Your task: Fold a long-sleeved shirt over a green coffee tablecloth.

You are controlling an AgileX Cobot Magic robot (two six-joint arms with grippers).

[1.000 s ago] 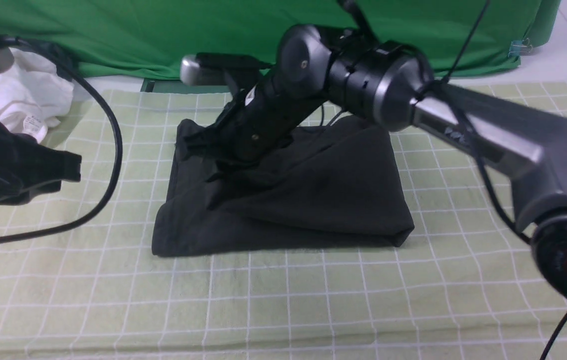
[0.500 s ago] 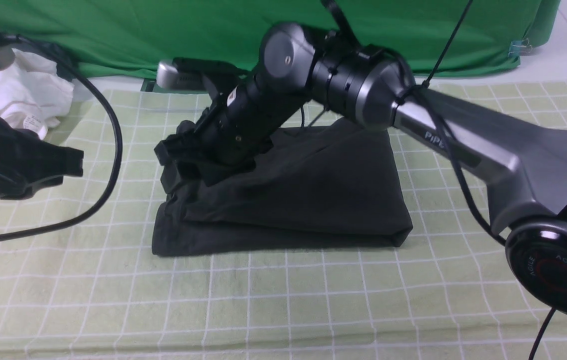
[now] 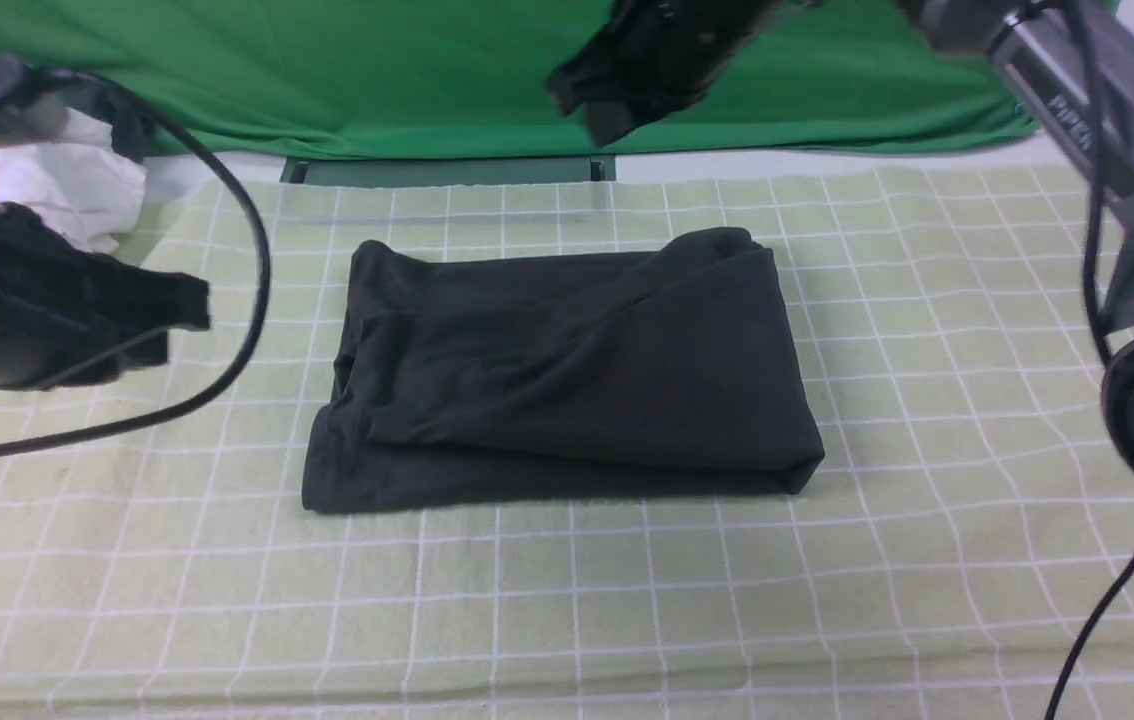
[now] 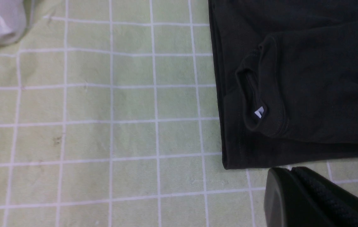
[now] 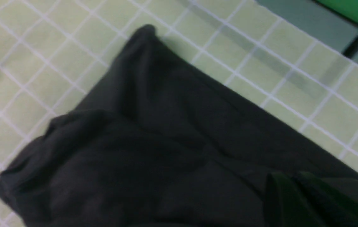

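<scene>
Bright green backdrop fabric [image 3: 327,70] hangs at the far side in the front view, and the green coffee tablecloth [image 3: 567,600] covers the worktop. The long-sleeved shirt [image 3: 567,370] lies at its middle as a flat folded rectangle. A second ago the right arm leaned down on the shirt's far-left part. Now the right end effector [image 3: 617,85] is lifted clear, high at the far side in front of the backdrop and blurred, and the shirt's whole top is uncovered. The left end effector [image 3: 189,318] hovers at the left, about where it was, with a white garment [image 3: 77,190] behind it.

From the left wrist, the shirt's [image 4: 308,78] collar with a small white tag [image 4: 259,112] shows at its left edge. The left end effector [image 4: 280,192] is closed and empty, just beside the shirt's near-left corner.

From the right wrist, the shirt [image 5: 166,151] lies below on the tablecloth [image 5: 40,47]. The right end effector [image 5: 288,195] looks closed, holding nothing.
</scene>
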